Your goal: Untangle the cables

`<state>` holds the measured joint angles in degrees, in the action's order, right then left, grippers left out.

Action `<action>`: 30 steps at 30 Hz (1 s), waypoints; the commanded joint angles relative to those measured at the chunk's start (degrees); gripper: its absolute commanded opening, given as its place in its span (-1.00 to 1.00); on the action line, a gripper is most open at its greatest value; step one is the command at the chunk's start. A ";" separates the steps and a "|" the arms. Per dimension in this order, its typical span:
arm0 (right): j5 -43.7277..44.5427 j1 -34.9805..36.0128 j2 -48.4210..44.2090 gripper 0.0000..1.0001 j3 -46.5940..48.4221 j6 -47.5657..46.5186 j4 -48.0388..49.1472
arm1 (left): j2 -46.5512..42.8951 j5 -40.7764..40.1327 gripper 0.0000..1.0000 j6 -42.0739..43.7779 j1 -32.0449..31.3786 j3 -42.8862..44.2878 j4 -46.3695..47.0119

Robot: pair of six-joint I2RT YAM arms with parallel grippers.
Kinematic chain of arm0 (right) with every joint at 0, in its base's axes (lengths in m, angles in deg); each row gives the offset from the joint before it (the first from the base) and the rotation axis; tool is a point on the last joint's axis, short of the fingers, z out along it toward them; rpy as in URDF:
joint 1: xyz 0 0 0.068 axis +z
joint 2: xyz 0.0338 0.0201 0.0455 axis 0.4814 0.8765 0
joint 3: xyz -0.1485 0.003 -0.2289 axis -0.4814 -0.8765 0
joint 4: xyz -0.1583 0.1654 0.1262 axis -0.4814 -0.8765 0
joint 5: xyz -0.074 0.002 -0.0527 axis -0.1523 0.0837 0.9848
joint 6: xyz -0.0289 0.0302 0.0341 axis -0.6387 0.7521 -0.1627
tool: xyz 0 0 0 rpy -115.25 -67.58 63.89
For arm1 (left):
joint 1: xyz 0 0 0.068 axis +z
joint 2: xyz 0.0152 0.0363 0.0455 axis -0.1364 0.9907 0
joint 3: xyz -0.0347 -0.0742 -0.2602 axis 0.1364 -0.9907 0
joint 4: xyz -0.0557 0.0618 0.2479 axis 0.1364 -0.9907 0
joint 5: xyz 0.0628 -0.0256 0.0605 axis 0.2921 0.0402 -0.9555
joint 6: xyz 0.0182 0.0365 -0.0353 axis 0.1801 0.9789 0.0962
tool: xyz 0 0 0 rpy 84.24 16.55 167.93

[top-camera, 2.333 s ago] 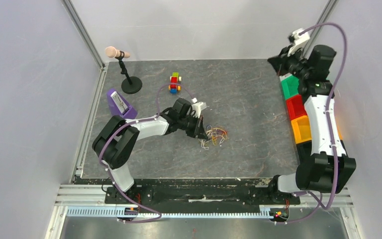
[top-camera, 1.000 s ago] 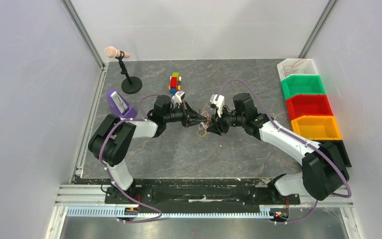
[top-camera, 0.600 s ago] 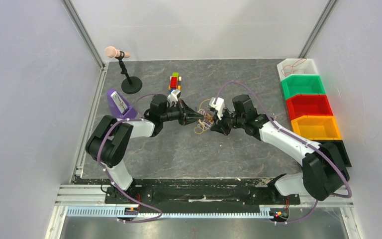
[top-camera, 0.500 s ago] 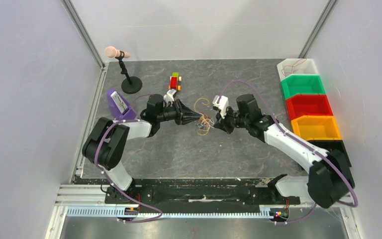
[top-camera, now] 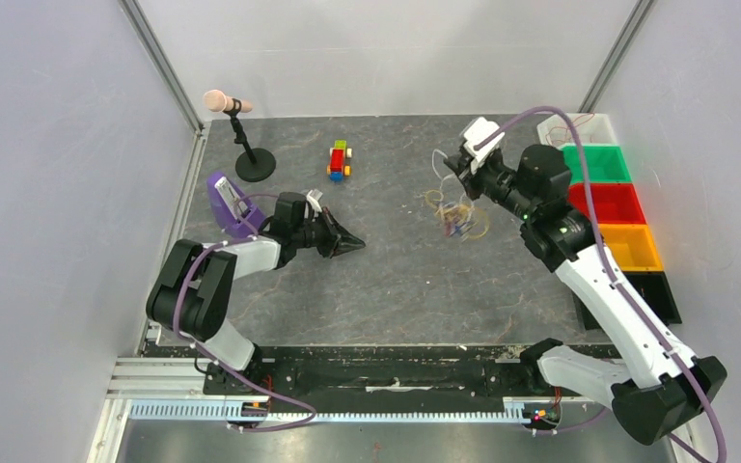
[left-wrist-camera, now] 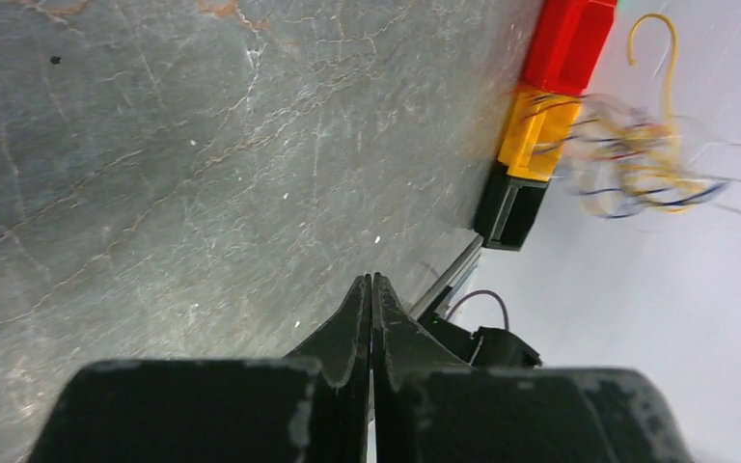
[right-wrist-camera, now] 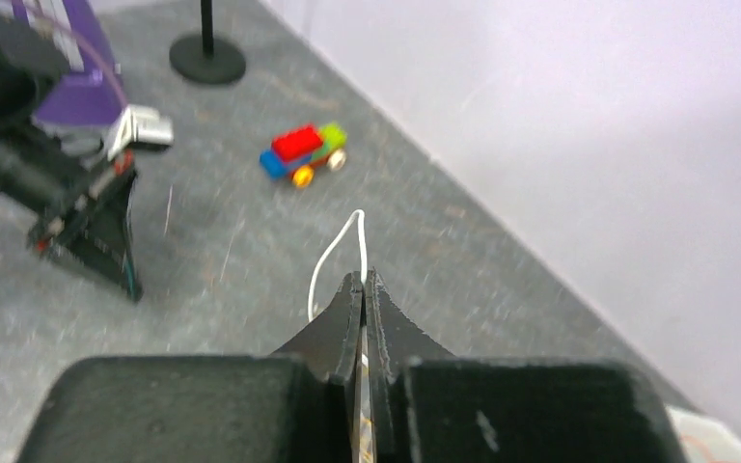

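**Asker:** What is your right pincer doing?

**Me:** My right pincer (top-camera: 451,166) is pinching shut on the cables (top-camera: 460,217). Through its own camera I am seeing my two fingers (right-wrist-camera: 338,333) pressed tight together. A thin white strand (right-wrist-camera: 333,253) is arching out from between the tips.

**Asker:** And the rest of the bunch?

**Me:** It is dangling just below that pincer, and from my left wrist it is showing up against the wall rather than lying on the table (top-camera: 396,289). It is looking like a loose, airy knot of hair-thin loops. Most of them are yellow and orange, with blue, red and white threads running through. One yellow end is curling upward like a hook. The whole thing is coming through blurred in that view, so I am not making out where one wire crosses another.

**Asker:** Your left pincer?

**Me:** My left pincer (top-camera: 355,247) is sitting low by the table with its tips closed on each other and nothing between them. It is not touching the surface. The cables are hanging well apart from it, out ahead of its tips.

**Asker:** Anything else close by?

**Me:** A toy car (top-camera: 339,160) is standing on the table beyond my left pincer and apart from it, and it is touching neither pincer nor the wires
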<state>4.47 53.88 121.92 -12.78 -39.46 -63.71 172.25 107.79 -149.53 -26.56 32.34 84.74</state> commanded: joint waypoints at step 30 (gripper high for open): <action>-14.37 -1.12 8.89 -1.00 21.80 28.53 26.66 | -2.39 -7.35 0.16 49.26 -16.15 11.34 6.77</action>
<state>-13.52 53.70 131.56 0.49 -14.54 -44.17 169.91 101.58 -103.02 -42.84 48.78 93.29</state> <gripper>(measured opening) 0.008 0.561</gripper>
